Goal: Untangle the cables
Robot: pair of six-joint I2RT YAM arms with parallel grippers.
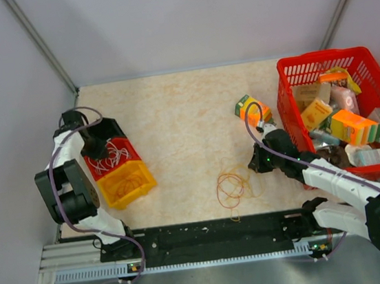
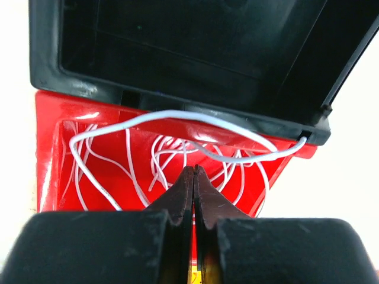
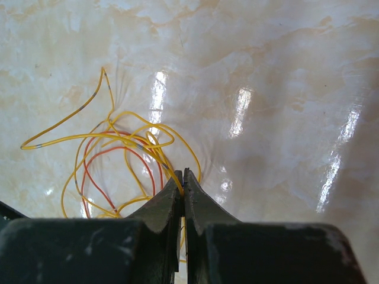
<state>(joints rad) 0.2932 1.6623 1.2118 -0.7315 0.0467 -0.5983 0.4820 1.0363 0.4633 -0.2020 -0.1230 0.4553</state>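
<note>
Well, my left fingers [image 2: 180,198] are clenched tight, their tips hanging over the red bin [image 2: 50,177], where thin white cables [image 2: 172,113] lie in loose curls, one long strand arching up against the rim of the black bin [image 2: 177,35]. My right fingers [image 3: 166,204] are pressed together too, low over the table [image 3: 266,89] at the edge of a small loose tangle of yellow and orange-red cables [image 3: 121,157]; whether a strand is caught between them I cannot tell.
</note>
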